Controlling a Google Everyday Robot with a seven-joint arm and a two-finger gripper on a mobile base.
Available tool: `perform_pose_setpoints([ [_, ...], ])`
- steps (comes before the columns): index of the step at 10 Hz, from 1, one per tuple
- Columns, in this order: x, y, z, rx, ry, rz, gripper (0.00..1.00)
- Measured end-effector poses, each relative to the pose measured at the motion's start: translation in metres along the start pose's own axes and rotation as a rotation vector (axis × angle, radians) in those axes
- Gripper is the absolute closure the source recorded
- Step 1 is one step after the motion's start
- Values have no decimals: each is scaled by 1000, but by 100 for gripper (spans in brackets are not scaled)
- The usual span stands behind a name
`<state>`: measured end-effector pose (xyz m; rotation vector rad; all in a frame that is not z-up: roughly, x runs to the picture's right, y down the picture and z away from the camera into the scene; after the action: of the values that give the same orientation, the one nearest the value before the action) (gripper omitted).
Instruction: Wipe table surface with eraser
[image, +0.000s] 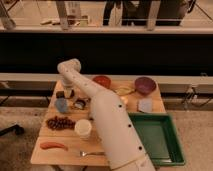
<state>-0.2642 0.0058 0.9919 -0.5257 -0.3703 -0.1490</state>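
Note:
The light tan wooden table surface (62, 136) fills the middle of the camera view. My white arm reaches from the bottom centre up over the table to its far left corner. My gripper (67, 91) hangs down there, just above the tabletop. The eraser (60, 94), a small dark block, lies right at the gripper's left side; I cannot tell if they touch. The blue cup (61, 105) stands just in front of the eraser. The rounded black-and-white object (80, 104) lies to the cup's right.
A red bowl (102, 80), a yellow item (124, 90) and a purple bowl (145, 85) sit along the far edge. A grey-blue pad (145, 105), grapes (60, 122), a white cup (83, 128), a sausage (53, 145), a fork (90, 153) and a green tray (170, 150) are nearer.

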Motion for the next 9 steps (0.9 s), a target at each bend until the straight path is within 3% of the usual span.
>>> perform_pose_setpoints([
  [4, -3, -23, 2, -6, -1, -4, 100],
  [9, -34, -41, 8, -12, -4, -53, 100],
])
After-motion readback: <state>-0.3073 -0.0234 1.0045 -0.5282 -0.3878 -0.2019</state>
